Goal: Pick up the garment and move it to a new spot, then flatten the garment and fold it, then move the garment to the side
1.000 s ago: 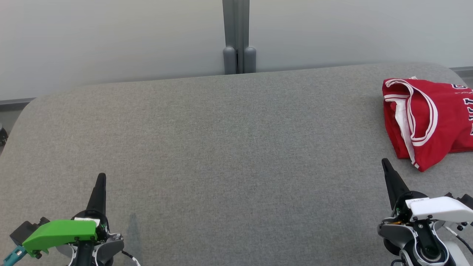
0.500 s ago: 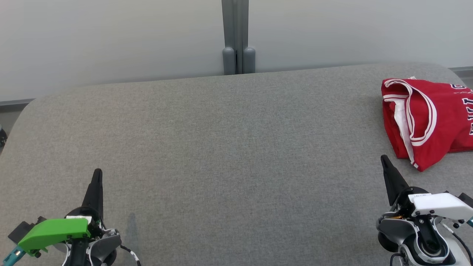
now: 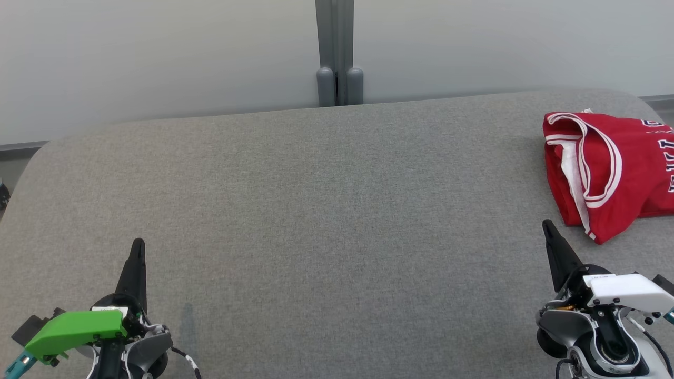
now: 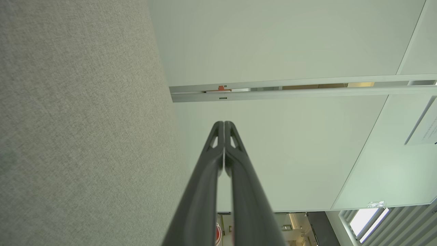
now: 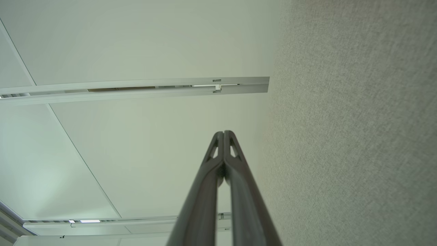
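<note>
L gripper [image 3: 138, 243] green-capped, R gripper [image 3: 547, 225] white-capped, both black.

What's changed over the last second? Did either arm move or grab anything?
Very little. The left gripper crept slightly forward and to its left, and the right gripper edged slightly forward. Nothing was taken hold of or let go: the jaws of both are shut and empty. The red garment lies where it was, at the right end of the grey table, untouched.

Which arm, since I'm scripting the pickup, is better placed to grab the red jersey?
Right. The right gripper sits close to the red jersey; the left gripper is far across the grey table.
</note>
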`<state>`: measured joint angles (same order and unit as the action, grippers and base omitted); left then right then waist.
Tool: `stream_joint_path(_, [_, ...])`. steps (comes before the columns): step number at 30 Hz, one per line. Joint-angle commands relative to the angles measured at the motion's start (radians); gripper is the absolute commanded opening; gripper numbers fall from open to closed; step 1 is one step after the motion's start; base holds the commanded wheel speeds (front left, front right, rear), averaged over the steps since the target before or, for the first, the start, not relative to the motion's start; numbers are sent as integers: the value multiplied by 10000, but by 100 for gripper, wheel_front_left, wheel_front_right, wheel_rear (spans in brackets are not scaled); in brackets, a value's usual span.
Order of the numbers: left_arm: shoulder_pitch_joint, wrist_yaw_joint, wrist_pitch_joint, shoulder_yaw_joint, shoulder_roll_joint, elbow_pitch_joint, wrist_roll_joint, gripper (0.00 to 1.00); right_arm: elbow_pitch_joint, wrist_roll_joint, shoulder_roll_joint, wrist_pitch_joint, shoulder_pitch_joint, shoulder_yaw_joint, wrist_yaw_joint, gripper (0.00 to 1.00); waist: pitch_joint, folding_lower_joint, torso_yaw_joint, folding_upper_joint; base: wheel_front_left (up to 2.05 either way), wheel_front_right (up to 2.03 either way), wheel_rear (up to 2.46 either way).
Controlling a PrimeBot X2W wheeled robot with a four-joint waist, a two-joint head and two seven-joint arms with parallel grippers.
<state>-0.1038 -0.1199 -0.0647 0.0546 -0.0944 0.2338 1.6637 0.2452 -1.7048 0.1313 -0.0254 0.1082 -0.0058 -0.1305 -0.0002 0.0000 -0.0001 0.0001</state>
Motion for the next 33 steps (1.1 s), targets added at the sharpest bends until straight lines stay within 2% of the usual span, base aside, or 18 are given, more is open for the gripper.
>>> stream_joint_path(1, [-125, -32, -32, 31, 0, 22, 19, 0, 24, -3, -20, -56, 98, -15, -4, 0, 0, 0, 1, -1, 0, 0, 0])
stream_joint_path(33, [-129, -26, -74, 87, 41, 21, -59, 0, 26, 44, -43, -73, 101, -51, -5, 0, 0, 0, 1, -1, 0, 0, 0])
